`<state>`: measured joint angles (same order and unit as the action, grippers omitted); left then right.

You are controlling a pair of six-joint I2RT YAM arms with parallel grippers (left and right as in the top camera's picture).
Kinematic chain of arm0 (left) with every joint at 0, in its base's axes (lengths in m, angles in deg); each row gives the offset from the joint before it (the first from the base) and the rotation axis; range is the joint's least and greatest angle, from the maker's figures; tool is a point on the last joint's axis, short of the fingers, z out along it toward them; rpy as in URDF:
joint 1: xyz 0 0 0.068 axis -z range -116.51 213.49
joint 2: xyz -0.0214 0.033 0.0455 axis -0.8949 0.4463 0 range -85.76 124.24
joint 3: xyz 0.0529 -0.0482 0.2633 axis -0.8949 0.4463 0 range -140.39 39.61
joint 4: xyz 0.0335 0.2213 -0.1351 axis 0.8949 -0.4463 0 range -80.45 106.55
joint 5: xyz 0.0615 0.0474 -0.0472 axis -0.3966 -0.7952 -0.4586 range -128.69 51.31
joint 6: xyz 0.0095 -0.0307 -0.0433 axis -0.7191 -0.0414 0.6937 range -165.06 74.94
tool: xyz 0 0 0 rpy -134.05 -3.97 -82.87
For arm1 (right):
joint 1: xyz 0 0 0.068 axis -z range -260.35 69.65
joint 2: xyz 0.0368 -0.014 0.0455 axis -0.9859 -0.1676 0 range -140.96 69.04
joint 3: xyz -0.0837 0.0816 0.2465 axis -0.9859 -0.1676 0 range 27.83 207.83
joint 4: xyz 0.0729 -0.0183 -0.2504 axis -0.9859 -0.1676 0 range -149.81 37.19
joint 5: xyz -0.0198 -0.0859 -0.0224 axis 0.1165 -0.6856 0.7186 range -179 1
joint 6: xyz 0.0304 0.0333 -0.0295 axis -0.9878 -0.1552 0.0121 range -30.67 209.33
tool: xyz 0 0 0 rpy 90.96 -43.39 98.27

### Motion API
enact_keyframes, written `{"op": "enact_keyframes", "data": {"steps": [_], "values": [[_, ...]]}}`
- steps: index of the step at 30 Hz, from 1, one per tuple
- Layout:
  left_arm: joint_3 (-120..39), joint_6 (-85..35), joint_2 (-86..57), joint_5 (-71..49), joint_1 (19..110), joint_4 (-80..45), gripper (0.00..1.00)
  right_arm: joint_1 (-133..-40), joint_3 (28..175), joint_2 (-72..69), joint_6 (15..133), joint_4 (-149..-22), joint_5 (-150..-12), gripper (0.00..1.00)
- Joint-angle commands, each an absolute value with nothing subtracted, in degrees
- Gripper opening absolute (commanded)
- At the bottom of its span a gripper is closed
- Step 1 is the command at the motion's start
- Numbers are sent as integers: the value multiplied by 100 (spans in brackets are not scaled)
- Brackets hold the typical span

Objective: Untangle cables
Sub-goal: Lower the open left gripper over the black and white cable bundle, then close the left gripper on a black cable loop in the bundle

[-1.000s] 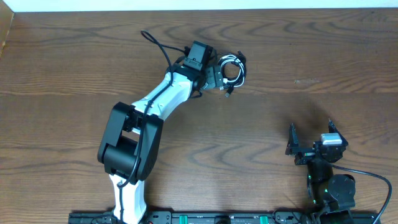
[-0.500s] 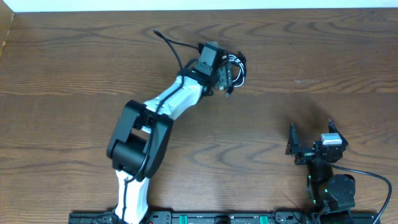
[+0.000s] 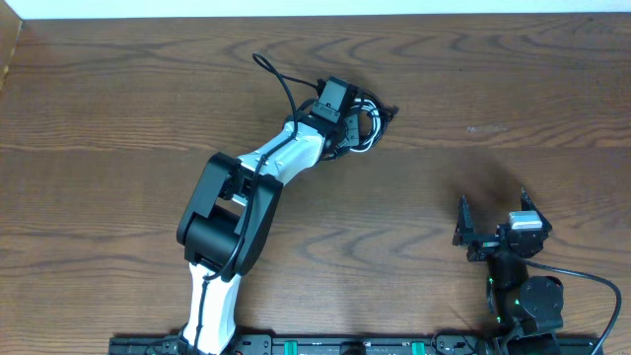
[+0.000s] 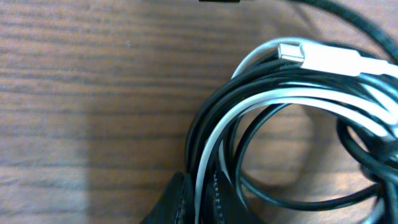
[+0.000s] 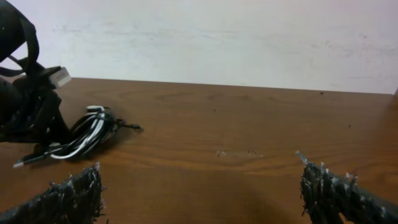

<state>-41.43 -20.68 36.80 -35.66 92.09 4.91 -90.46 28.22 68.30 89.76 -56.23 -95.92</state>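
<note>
Left gripper [image 3: 359,120] is clenching black and white strands of the coiled cables [image 4: 273,102] near the table's [image 3: 513,89] far edge, probably anchoring them for separating, while right gripper [image 3: 493,212] is sitting wide open by the near right corner.

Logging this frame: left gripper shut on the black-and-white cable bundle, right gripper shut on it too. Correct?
No. The left gripper is shut on the cable bundle, but the right gripper stands open, well apart from it; the right wrist view shows this.

matt grained wood table [image 3: 493,79], glossy smooth plastic cables [image 4: 280,96]
</note>
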Motion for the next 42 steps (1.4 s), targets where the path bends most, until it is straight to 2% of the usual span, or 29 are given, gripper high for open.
{"op": "enact_keyframes", "data": {"steps": [1, 16, 21, 29, 30, 31, 33, 35, 36, 38, 42], "values": [[-4119, -2639, 3606, -3638, 9181, 119, 8, -9094, 2815, 6839, 8895, -5645, -9592, 99], [-4119, -3338, 2554, -3765, 9181, -1417, 8, -9094, 2815, 6839, 8897, -5645, -9592, 99], [-4119, -3371, 2181, -4287, 9181, -2007, 8, -9094, 2815, 6839, 8897, -5645, -9592, 99], [-4119, -3369, 1866, -4285, 9181, -2490, 8, -9094, 2815, 6839, 8897, -5645, -9592, 99], [-4119, -3369, 1870, -4287, 9181, -2528, 10, -9094, 2815, 6839, 8897, -5645, -9592, 99], [-4119, -3369, 1870, -4292, 9181, -2576, 22, -9094, 2815, 6839, 8895, -5645, -9592, 99], [-4119, -3369, 1870, -4368, 9181, -2606, 33, -9094, 2815, 6839, 8897, -5645, -9592, 99], [-4119, -3367, 1872, -4464, 9181, -2600, 53, -9094, 2815, 6839, 8897, -5645, -9592, 99], [-4119, -3367, 1872, -4488, 9181, -2604, 58, -9094, 2815, 6839, 8897, -5645, -9592, 99], [-4119, -3362, 1872, -4497, 9181, -2606, 63, -9094, 2815, 6839, 8897, -5645, -9592, 99], [-4119, -2932, 1872, -4396, 9187, -2606, 63, -9094, 2815, 6839, 8897, -5645, -9592, 99]]}}
